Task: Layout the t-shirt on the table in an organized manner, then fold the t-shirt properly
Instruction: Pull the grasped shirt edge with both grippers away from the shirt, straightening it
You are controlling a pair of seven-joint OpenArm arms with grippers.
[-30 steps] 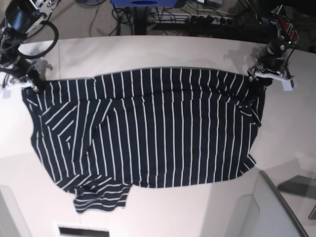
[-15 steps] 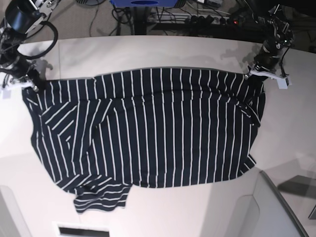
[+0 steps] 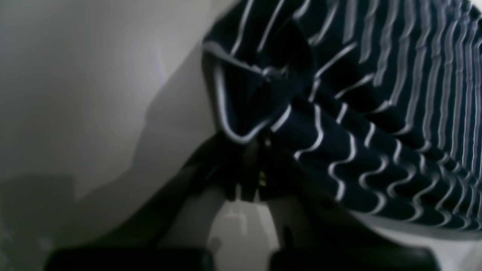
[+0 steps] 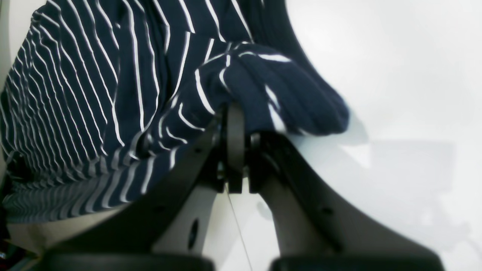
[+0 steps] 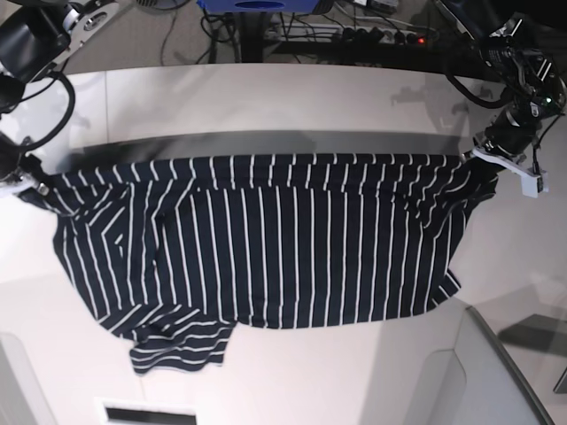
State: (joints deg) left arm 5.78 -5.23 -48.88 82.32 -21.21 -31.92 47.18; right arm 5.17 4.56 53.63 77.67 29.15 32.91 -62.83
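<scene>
Two corners are pinched: my left gripper (image 3: 246, 165) is clamped on one end of the t-shirt (image 5: 266, 248), my right gripper (image 4: 235, 150) clamped on the other. I see the top edge stretched taut between them, raised off the table (image 5: 266, 97), while the lower part lies on it. Its long axis runs arm to arm, so I judge both must travel together to spread it flat.
</scene>
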